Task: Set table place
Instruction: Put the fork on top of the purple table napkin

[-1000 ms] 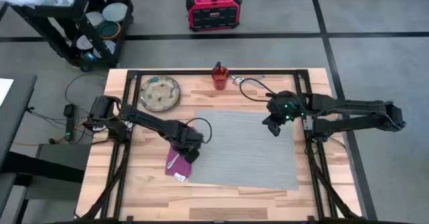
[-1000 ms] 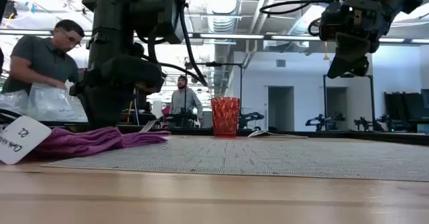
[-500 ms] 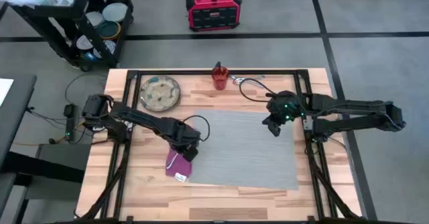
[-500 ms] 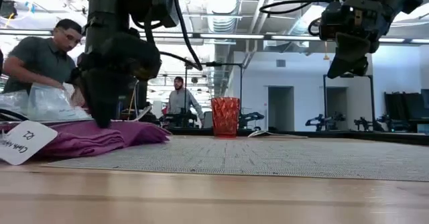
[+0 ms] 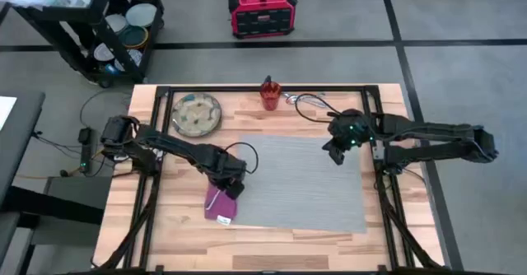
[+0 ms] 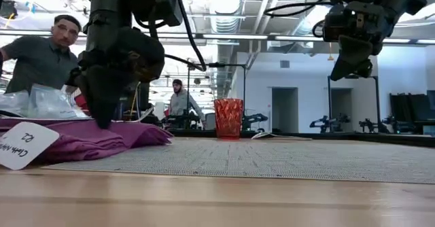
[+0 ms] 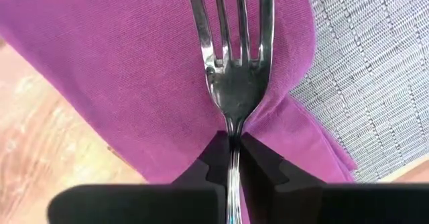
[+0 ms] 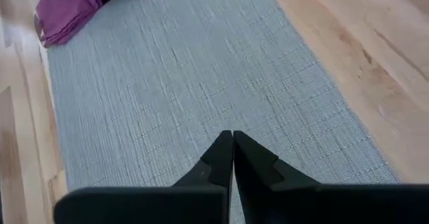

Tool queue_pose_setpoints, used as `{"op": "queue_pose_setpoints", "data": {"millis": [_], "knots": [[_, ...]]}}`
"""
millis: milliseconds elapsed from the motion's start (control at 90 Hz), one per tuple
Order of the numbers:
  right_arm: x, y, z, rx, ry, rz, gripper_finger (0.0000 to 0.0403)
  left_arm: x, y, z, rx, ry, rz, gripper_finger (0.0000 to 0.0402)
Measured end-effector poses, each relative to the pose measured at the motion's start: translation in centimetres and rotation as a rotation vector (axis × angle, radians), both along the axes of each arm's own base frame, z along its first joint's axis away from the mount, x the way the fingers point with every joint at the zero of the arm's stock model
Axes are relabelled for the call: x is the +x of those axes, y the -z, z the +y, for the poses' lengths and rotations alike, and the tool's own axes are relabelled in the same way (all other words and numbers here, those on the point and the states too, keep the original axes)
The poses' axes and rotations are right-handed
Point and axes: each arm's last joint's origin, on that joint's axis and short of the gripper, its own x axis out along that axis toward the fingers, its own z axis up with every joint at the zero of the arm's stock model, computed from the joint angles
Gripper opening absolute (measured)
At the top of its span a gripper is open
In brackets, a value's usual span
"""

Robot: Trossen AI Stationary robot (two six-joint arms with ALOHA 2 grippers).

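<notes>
Nearest the front edge of the counter [image 5: 272, 246] lies the grey mat [image 5: 300, 184], my landmark for everything else. On the mat's left edge sits the folded magenta napkin [image 5: 220, 202], half on the weave, half on bare wood. The left gripper [image 7: 232, 158] is down over it, pinching the fork [image 7: 232, 63] by its neck, tines flat on the cloth, presumably so the fork ends up resting on the napkin. Above the mat's far right corner hangs the right gripper [image 8: 232, 158], fingers together, empty, waiting. Beyond the mat's far edge stand the plate [image 5: 196, 114] and the orange-red cup [image 5: 269, 94].
</notes>
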Motion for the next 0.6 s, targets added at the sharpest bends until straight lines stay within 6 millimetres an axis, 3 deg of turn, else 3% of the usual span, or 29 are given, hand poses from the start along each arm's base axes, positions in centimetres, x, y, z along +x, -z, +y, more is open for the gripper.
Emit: {"op": "queue_pose_setpoints", "data": {"millis": [400,600], "knots": [[-0.15,0.13,0.06,0.000,-0.009,0.021,0.0000,0.07,-0.70,-0.05,0.003,0.013,-0.052,0.0003],[-0.14,0.13,0.05,-0.002,-0.010,0.021,0.0000,0.12,-0.66,0.11,0.056,0.001,-0.059,0.0034]]}}
